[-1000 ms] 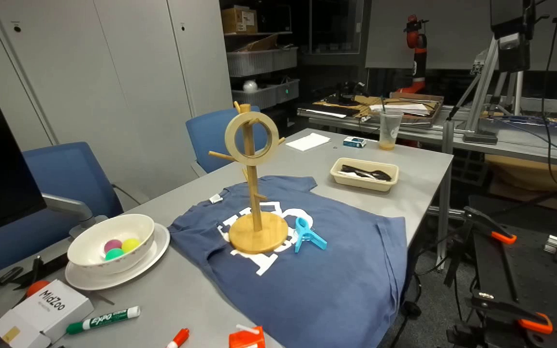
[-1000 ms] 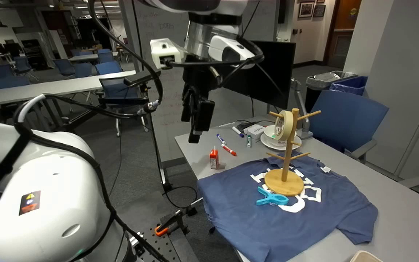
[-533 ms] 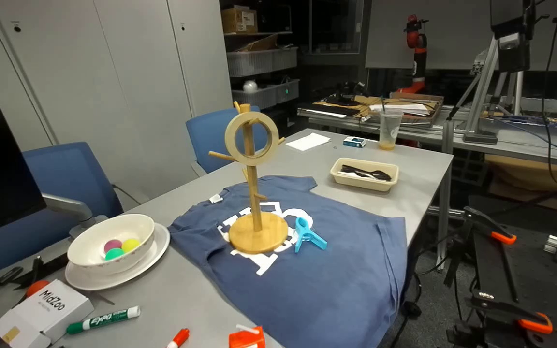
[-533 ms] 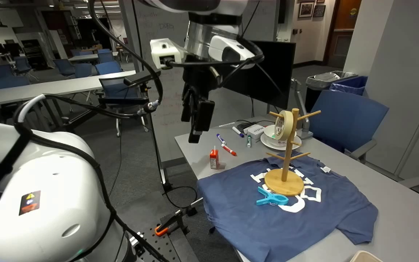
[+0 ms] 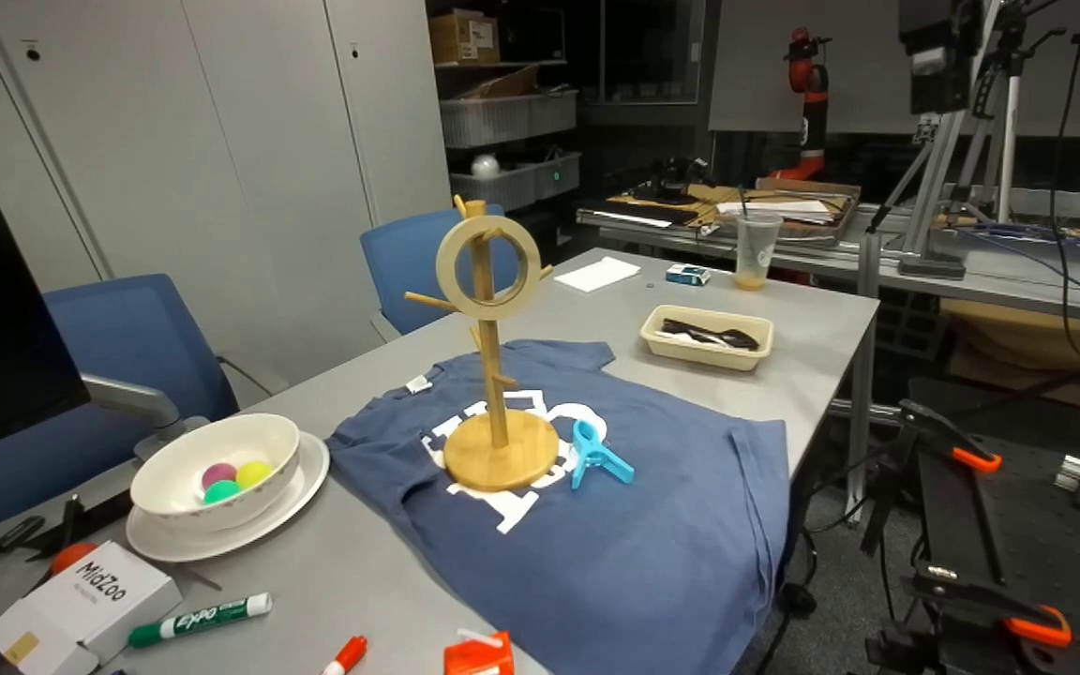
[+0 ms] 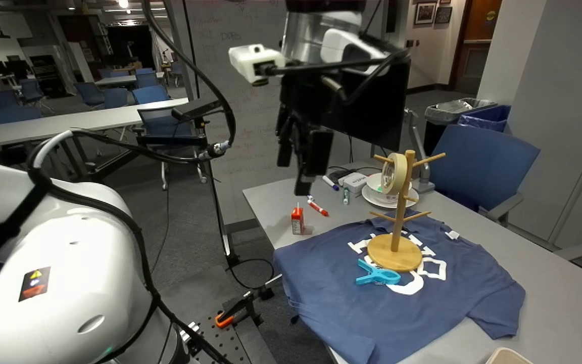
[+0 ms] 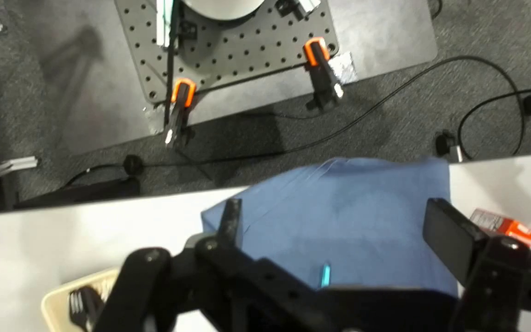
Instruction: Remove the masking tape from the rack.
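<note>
The masking tape (image 5: 449, 272) is a tan ring hanging on an upper peg of the wooden rack (image 5: 495, 403). In an exterior view the tape (image 6: 398, 174) shows nearly edge-on, against the upper pole of the rack (image 6: 395, 253). The rack stands upright on its round base. My gripper (image 6: 302, 164) is in the air beside the rack, apart from it and above the tape's height. In the wrist view the gripper (image 7: 334, 216) has its fingers wide apart with nothing between them. The tape and rack do not show in the wrist view.
The rack stands on a blue shirt (image 5: 634, 534). A light-blue clamp (image 6: 378, 275) lies beside the base. A red carton (image 6: 297, 221) stands near the table edge. A bowl (image 5: 221, 469) with balls on a plate and a cutlery tray (image 5: 707, 356) are also on the table.
The arm and open gripper have moved toward the rack, to the right in an exterior view. The tape and rack have not moved.
</note>
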